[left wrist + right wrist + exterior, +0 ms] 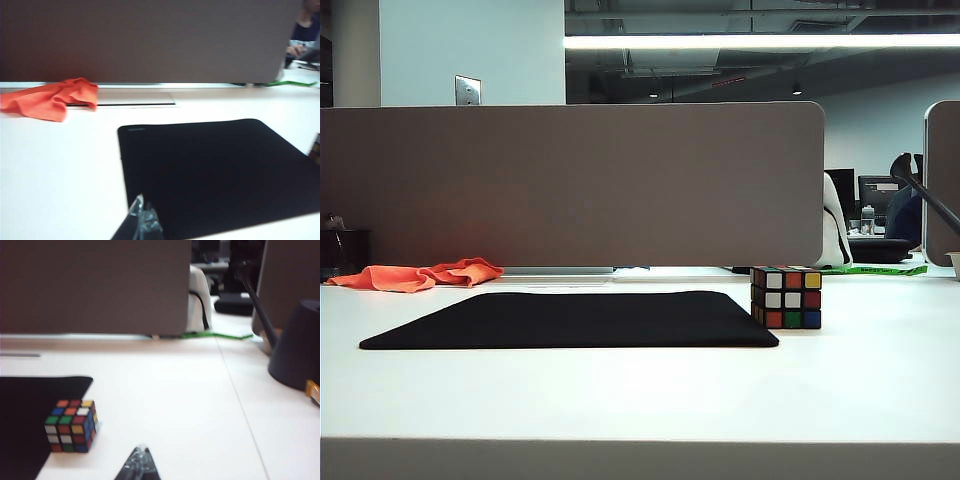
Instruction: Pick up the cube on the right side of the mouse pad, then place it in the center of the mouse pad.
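The cube [786,297], black-edged with coloured stickers, stands on the white table against the right edge of the mouse pad [570,320]. In the right wrist view the cube [71,426] sits beside the mouse pad [25,415]. My right gripper [141,452] is shut, empty, and apart from the cube, near the table's front. My left gripper [142,210] shows its fingertips pressed together over the near edge of the mouse pad [215,170], holding nothing. Neither gripper shows in the exterior view.
An orange cloth [420,275] lies crumpled at the back left of the table. A grey partition [570,185] walls off the back. A dark lamp base [297,347] with a slanting stem stands at the far right, near a green strip [875,269].
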Tool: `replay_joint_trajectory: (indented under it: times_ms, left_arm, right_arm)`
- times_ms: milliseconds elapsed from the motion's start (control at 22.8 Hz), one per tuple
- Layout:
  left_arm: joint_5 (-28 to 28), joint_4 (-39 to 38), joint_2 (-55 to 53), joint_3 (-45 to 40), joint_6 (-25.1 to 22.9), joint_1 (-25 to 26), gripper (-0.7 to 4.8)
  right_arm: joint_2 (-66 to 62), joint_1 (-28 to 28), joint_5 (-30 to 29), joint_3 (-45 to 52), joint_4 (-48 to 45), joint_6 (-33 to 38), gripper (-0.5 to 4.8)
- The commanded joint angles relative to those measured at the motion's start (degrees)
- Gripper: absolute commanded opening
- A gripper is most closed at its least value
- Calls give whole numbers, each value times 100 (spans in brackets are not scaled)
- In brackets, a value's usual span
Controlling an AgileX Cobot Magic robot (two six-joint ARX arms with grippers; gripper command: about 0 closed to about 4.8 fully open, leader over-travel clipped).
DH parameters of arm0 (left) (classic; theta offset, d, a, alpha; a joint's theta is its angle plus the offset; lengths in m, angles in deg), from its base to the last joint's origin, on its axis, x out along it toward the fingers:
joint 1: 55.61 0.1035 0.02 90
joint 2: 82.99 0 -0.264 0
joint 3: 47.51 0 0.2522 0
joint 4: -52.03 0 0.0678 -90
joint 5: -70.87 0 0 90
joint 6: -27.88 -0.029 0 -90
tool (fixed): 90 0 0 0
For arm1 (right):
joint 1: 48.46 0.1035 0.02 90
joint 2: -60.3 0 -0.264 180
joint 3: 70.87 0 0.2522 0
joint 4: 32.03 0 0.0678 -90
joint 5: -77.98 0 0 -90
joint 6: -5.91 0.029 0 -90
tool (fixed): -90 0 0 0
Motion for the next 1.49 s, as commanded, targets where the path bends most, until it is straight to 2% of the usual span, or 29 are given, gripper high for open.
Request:
replay_joint_trajectory:
  times_ms: [44, 307, 483, 571, 703, 834, 922, 1054, 1142, 1318, 1493]
  left_arm:
    - [-428, -138, -4, 140, -9, -9, -6]
    - [-944, -551, -9, 420, -63, -11, -6]
    - [-1467, -573, -13, 446, -118, -11, -6]
    - [-1888, -566, -28, 448, -247, -11, -6]
    - [-1961, -566, -28, 448, -315, -11, -6]
    - [-1993, -529, -28, 452, -481, -11, -6]
    - [-1956, -490, -28, 455, -481, -11, -6]
    - [-1921, -415, -28, 457, -481, -9, -6]
    - [-1823, -352, -28, 466, -479, -13, -6]
    - [-1687, -354, -28, 470, -481, -11, -6]
    - [-1574, -389, -31, 470, -457, -9, -6]
  right_arm:
    - [-334, -2, 87, -352, 334, -120, -5]
    - [-1674, 2, 85, -1272, 741, -118, -5]
    - [-2645, 9, 103, -1869, 734, -118, -5]
    - [-3556, 105, 286, -2371, 693, -118, -5]
    - [-4505, 509, 684, -2780, 518, -116, -5]
    - [-5602, 1266, 1268, -3287, 402, -92, -5]
    - [-6057, 1574, 1589, -3539, 411, -76, 1]
    - [-6645, 1941, 1939, -3893, 411, 350, 49]
    - [-7128, 2057, 1969, -4203, 420, 787, 74]
    - [-7593, 2072, 1954, -4461, 417, 1281, 182]
    - [-7895, 2070, 1930, -4572, 398, 1322, 265]
